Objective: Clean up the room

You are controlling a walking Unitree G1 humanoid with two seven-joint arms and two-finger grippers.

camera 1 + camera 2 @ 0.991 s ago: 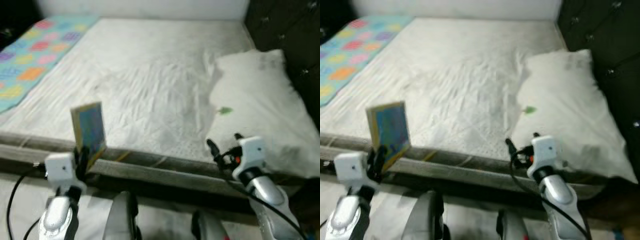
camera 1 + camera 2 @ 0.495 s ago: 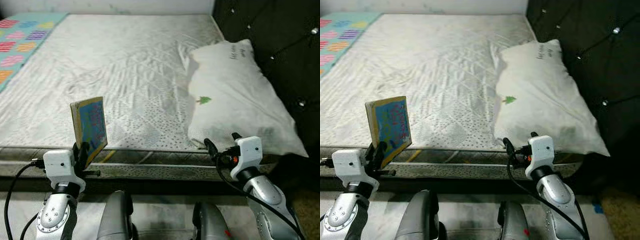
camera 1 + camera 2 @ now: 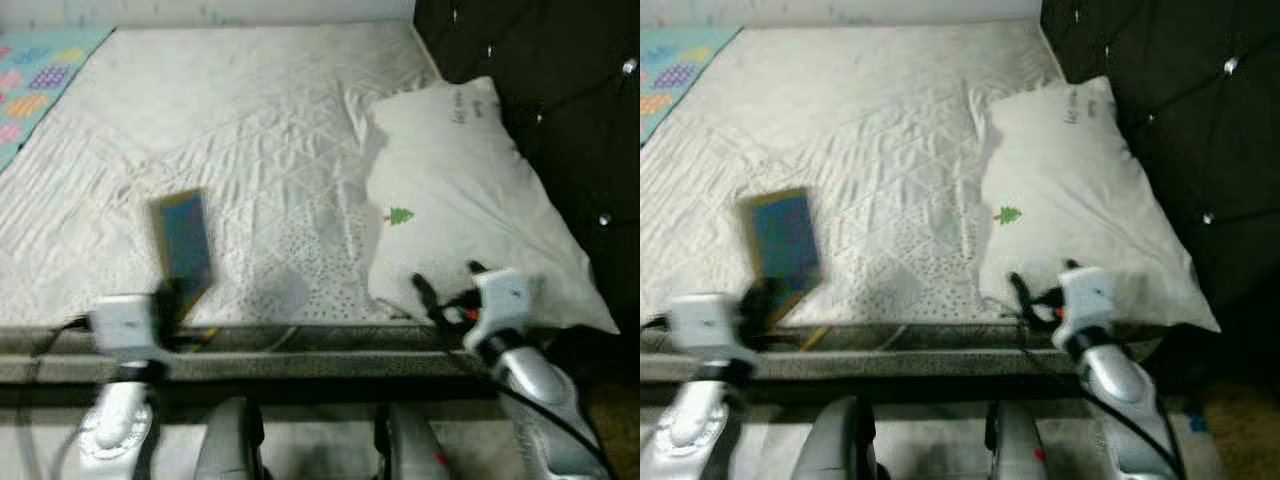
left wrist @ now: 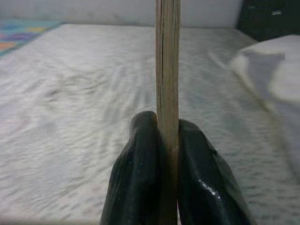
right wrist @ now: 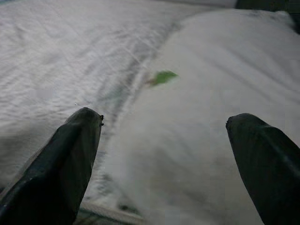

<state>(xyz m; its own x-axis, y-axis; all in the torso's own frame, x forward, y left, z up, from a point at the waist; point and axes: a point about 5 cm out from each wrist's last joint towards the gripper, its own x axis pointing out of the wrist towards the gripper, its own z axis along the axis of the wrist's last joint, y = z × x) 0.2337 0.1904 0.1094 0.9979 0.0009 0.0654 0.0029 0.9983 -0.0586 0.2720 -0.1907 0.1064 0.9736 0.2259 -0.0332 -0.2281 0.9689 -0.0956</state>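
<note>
This is a bedroom in a home. Most of the head views are taken up by a wide bed with a white quilted mattress cover [image 3: 250,150], creased and stitched in a diamond pattern, its grey edge band running across the lower part of the frame. At the right of the frame lies a plump white pillow [image 3: 470,200] printed with a small green tree and a line of dark lettering. Behind it, in the upper right corner, stands a dark button-tufted padded headboard [image 3: 560,90]. In the upper left corner lies a turquoise blanket with bright multicoloured patches [image 3: 30,95]. A pale wall [image 3: 200,10] closes the top edge.
</note>
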